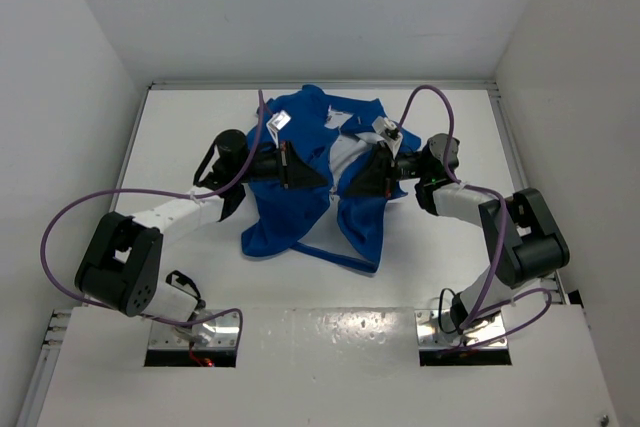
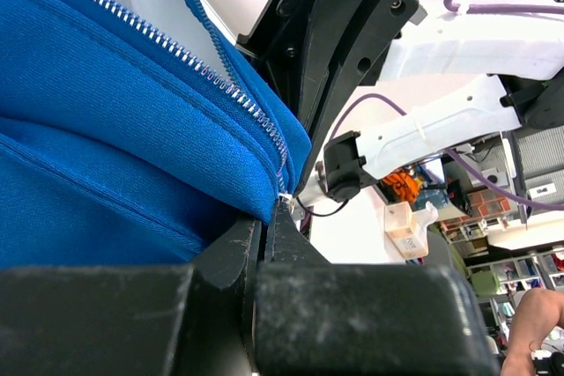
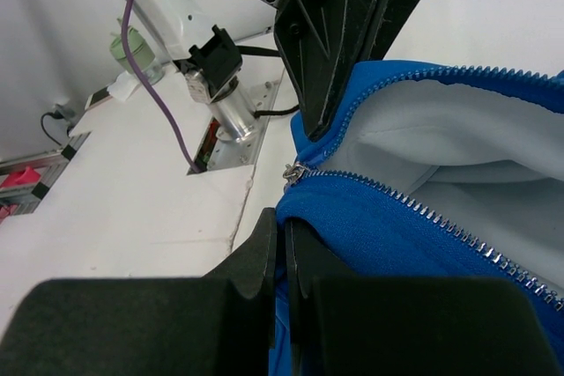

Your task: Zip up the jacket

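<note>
Top external: one jacket [image 1: 300, 222] lies bunched mid-counter [image 1: 180, 137] between my two claws. My left claw [image 1: 300, 169] and right claw [image 1: 368, 177] meet its open front, and counter shows on every side of it. Left wrist: my fingers [image 2: 229, 253] are pinched together on the blue hem at the zipper [image 2: 220, 85] end. Right wrist: fingers likewise clamped on the opposite zipper edge.

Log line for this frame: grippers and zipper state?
left gripper: shut on jacket front edge | right gripper: shut on opposite edge | zipper: undone
</note>
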`<action>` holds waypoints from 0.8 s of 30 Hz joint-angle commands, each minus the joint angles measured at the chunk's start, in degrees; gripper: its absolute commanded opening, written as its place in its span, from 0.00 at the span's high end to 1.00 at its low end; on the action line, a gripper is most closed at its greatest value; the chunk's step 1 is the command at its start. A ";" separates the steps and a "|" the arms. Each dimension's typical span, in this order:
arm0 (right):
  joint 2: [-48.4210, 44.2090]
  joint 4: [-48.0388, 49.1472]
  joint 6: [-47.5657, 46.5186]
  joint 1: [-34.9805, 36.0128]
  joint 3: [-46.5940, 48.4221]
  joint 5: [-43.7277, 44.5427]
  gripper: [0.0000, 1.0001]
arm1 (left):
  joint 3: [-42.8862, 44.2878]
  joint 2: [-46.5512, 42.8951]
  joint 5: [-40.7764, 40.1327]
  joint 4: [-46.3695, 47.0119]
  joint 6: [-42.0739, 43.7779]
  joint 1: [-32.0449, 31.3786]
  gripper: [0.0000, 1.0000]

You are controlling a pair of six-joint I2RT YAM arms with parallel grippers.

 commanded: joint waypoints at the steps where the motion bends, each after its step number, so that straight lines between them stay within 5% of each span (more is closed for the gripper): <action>1: 0.00 4.43 -1.27 0.14 2.48 0.76 1.00 | 1.30 -0.28 1.84 2.82 1.13 0.31 1.00; 10: 0.08 4.25 -1.53 -0.03 2.92 0.93 1.00 | -0.28 -0.28 3.68 2.82 2.88 -0.22 1.00; 24: 0.79 3.37 -2.15 -0.38 3.89 1.81 1.00 | -0.28 -2.57 6.15 -12.12 21.61 -3.65 1.00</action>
